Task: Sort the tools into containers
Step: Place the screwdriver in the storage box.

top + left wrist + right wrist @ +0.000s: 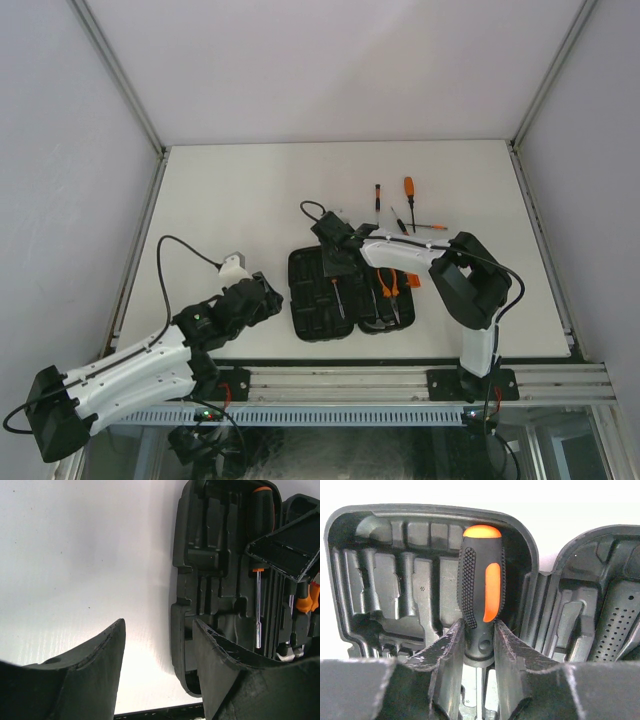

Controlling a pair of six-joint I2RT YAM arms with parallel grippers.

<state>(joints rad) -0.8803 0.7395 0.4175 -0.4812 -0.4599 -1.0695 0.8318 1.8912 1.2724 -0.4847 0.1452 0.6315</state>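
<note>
Screwdriver (481, 570): is lying along a moulded slot in the left half of the open case (305, 300), with its handle sitting at the far end and its shaft pointing back toward the arms.
Right pincer (479, 630): is gripping the narrow neck of the handle, one finger pressing on each side, with little gap between them.
Left pincer (159, 630): is hanging with its fingers well apart and nothing between them, over the desk (75, 555) just beside the case's left edge.
Step in hand: this one is seemingly being seated in its slot, judging by how flat it is resting.
Next move: is calling for the right fingers to let go and lift straight off, so the handle is not dragged out, before reaching for another tool.
Other tools: pliers (388, 285) are sitting in the right half; several thin screwdrivers (408, 188) are waiting on the desk just beyond the case.
Look: the handle is showing black dotted grip, an orange cap and an orange oval inlay; the shaft is showing thin bare metal.
</note>
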